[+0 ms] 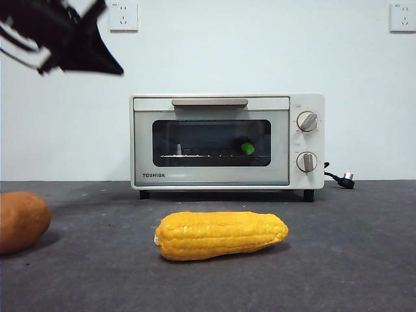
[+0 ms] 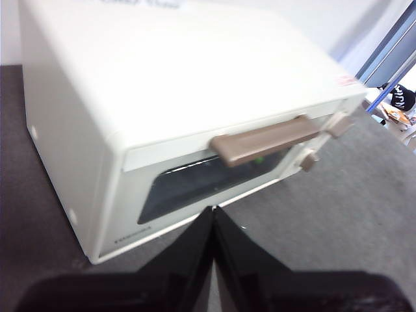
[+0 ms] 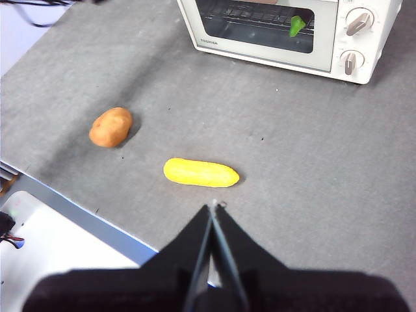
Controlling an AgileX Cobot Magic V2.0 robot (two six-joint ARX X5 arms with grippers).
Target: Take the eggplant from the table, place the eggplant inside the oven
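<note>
The cream oven [image 1: 279, 103] stands at the back of the dark grey table [image 1: 351, 260] with its door closed. Through the dark glass I see only the green stem end of the eggplant [image 1: 247, 148] on the wire rack; its purple body is lost in the dark. The stem also shows in the right wrist view [image 3: 296, 26]. My left gripper [image 2: 212, 209] is shut and empty, hanging in the air off the oven's [image 2: 195, 78] upper left, as the black shape [image 1: 71, 39]. My right gripper [image 3: 213, 205] is shut and empty, high over the table's near edge.
A yellow corn cob [image 1: 221, 235] [image 3: 200, 173] lies in front of the oven. An orange-brown potato-like lump [image 1: 19, 221] [image 3: 111, 126] sits to the left. A black power plug [image 1: 344, 179] lies right of the oven. A white surface [image 3: 58, 247] lies beyond the table's near edge.
</note>
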